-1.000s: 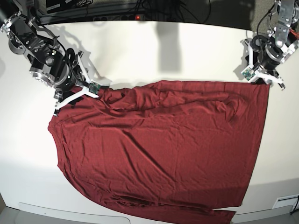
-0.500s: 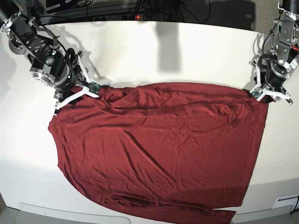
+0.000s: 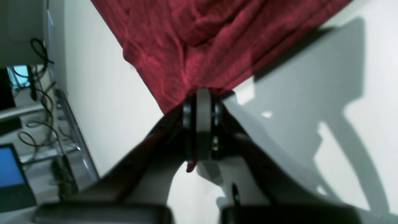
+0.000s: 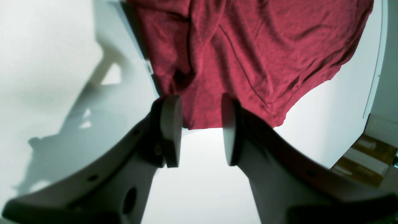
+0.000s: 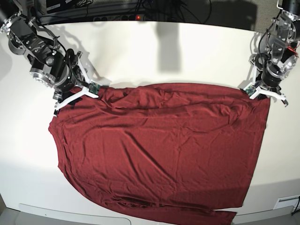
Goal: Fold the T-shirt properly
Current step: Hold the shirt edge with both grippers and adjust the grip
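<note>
White table [image 5: 187,51] (T-shirt [image 5: 159,145] outspread)

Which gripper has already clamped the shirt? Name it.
The left gripper: its jaws are shut on the shirt's corner. The right gripper straddles the edge, jaws open.

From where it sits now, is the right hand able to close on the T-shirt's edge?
Probably yes. The right hand is open, its fingers either side of the T-shirt edge, with cloth between. Bare table lies only on its outer side.
</note>
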Motion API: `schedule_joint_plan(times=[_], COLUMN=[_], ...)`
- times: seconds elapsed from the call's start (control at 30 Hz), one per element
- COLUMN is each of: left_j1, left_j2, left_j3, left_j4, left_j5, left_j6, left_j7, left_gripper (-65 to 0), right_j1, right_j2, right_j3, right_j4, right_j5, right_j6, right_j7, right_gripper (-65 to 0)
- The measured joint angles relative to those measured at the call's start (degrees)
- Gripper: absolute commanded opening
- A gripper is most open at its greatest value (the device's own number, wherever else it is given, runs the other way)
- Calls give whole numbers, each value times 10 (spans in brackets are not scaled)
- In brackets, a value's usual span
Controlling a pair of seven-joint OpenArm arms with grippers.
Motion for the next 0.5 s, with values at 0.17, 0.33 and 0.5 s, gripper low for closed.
schedule_joint_plan(times=[0.17, 0.33, 0.5], left_j1=[11, 38, 42], left_j2=[-16, -30, -32], left_j3=[0, 2, 6], left_j4=[20, 65, 92], left_j5=[-97, -150, -165], left_j6=[-1, -18, -35], left_j7=[19, 39, 48], left_gripper=[-650, -650, -650], right_j1=[0, 0, -4], right_j2=[25, 38, 35], right_j3=[0, 0, 0], right_j4=[0, 0, -12], right_j5=[24, 44, 54], right_j6=[13, 65, 64], right_j7=[-25, -39, -18], right_gripper=[-433, -297, -279])
